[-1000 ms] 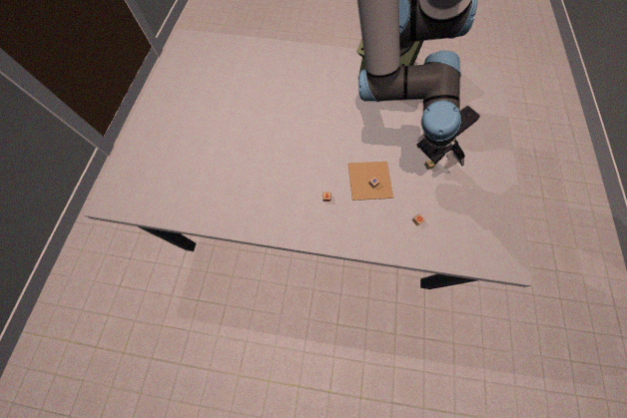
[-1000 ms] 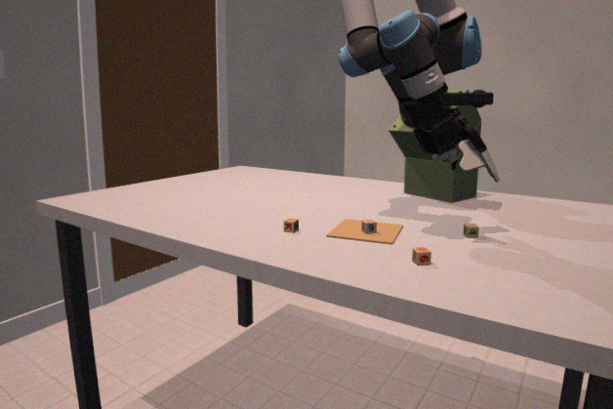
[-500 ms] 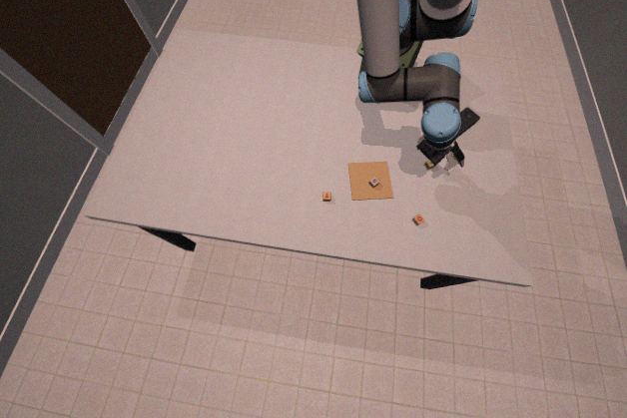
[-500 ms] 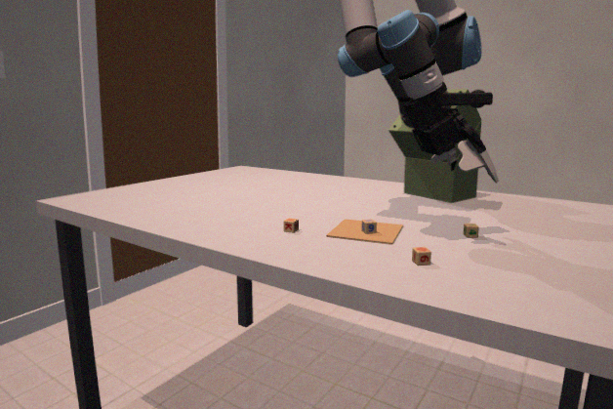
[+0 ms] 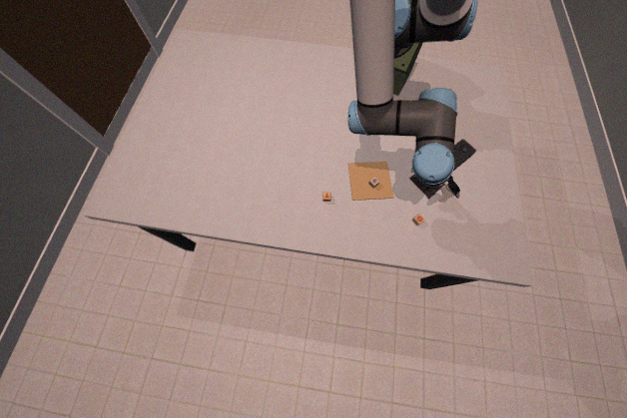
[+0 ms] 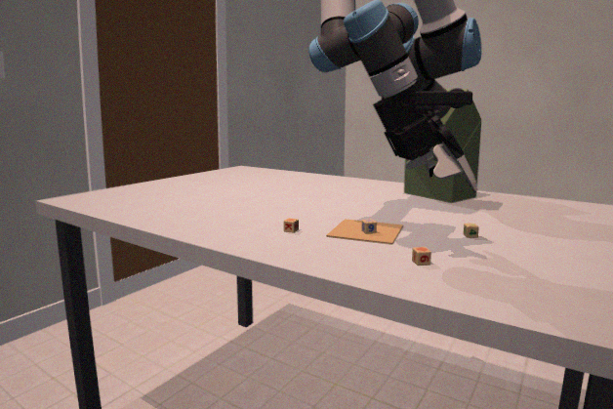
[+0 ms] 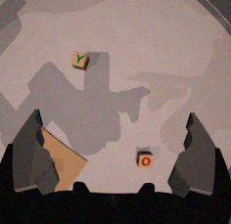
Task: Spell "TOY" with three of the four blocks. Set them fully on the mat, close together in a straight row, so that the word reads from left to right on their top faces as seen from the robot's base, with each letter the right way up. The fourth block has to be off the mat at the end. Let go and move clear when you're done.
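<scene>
The Y block point(image 6: 470, 230) point(image 7: 79, 60) stands on the table right of the mat; the arm hides it in the top view. The O block point(image 5: 418, 219) point(image 6: 421, 256) point(image 7: 145, 160) has a red O on top and lies off the mat, nearer the front edge. A block with a red top letter, seemingly a T, point(image 5: 326, 196) point(image 6: 291, 225) lies left of the mat. A block with a small blue top mark point(image 5: 373, 182) point(image 6: 369, 226) sits on the orange mat point(image 5: 360, 191) point(image 6: 342, 232) point(image 7: 73, 164). My gripper point(image 6: 455, 181) point(image 7: 115, 112) is open, empty and tilted above the table.
The table point(image 5: 228, 150) point(image 6: 237, 205) has its front edge beyond the O block. The green robot base point(image 5: 405, 66) point(image 6: 435, 184) stands at the back. Arm shadows fall over the table around the Y block.
</scene>
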You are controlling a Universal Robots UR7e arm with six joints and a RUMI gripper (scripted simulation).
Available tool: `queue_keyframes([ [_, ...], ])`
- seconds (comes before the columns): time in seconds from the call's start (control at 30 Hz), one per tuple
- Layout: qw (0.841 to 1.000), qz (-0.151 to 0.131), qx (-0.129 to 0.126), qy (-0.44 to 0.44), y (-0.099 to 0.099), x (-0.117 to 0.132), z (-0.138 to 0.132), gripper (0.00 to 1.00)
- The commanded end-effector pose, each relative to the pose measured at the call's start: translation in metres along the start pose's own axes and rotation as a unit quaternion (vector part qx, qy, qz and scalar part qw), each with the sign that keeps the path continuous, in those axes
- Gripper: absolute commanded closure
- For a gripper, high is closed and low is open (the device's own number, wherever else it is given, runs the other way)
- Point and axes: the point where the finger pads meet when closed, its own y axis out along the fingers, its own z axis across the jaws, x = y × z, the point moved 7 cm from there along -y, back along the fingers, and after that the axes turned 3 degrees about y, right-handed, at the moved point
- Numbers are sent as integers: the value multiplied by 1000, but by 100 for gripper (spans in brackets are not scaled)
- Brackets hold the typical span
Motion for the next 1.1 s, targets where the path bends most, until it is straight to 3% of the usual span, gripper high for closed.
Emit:
queue_keyframes([
  [0.0, 1000, 3, -3, -1, -17, 33, 30, 0],
  [0.3, 1000, 3, -3, -1, -42, 70, 59, 0],
  [1.07, 1000, 3, -3, -1, -44, 71, 60, 0],
])
